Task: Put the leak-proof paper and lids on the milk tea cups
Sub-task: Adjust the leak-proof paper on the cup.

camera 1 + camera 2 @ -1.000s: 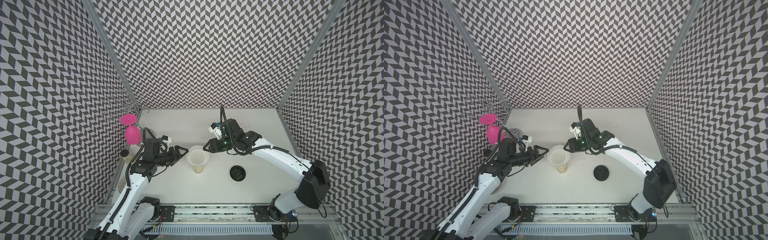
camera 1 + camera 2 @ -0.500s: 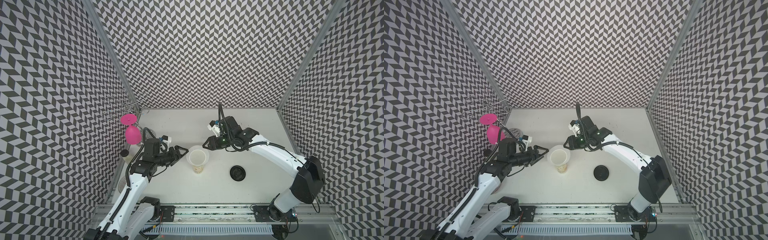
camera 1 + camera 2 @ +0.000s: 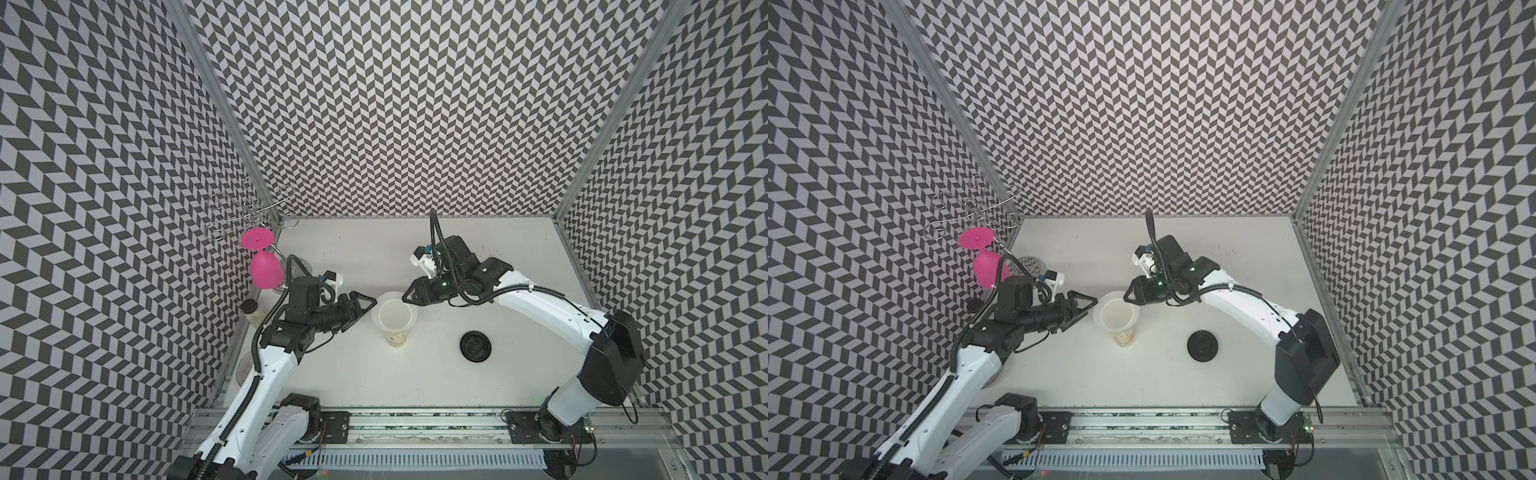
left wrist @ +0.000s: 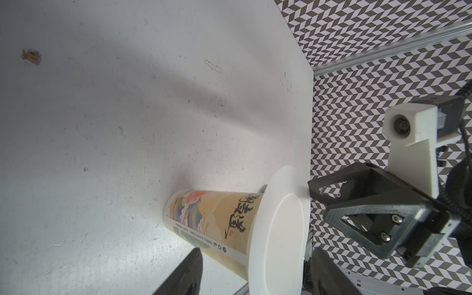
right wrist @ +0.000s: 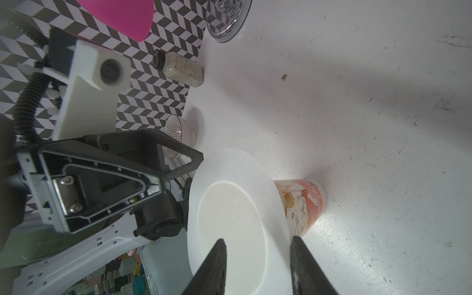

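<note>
The milk tea cup (image 3: pixel 395 337) (image 3: pixel 1123 337) stands upright mid-table, with colourful print on its side (image 4: pixel 217 217) (image 5: pixel 301 204). The leak-proof paper (image 3: pixel 394 316) (image 3: pixel 1116 316), a thin white disc wider than the rim, lies flat on top of the cup (image 4: pixel 278 229) (image 5: pixel 229 204). My left gripper (image 3: pixel 365 311) (image 3: pixel 1086 309) is open just left of the cup; its fingers straddle the cup's upper part without touching it (image 4: pixel 255 268). My right gripper (image 3: pixel 405 298) (image 3: pixel 1125 297) is open at the paper's far right edge, one finger above it and one beside the cup (image 5: pixel 258 265).
A round black lid (image 3: pixel 476 348) (image 3: pixel 1202 345) lies right of the cup. At the left wall are a pink goblet (image 3: pixel 266 268) hanging upside down from a wire rack, a black-capped jar (image 5: pixel 178 67), a striped bowl (image 5: pixel 178 130) and a glass dish (image 5: pixel 227 15).
My right gripper has shifted left, so its tips now reach the paper's edge over the cup, and its jaws have narrowed slightly. The paper has shifted slightly left; the left arm and cup have not moved.
</note>
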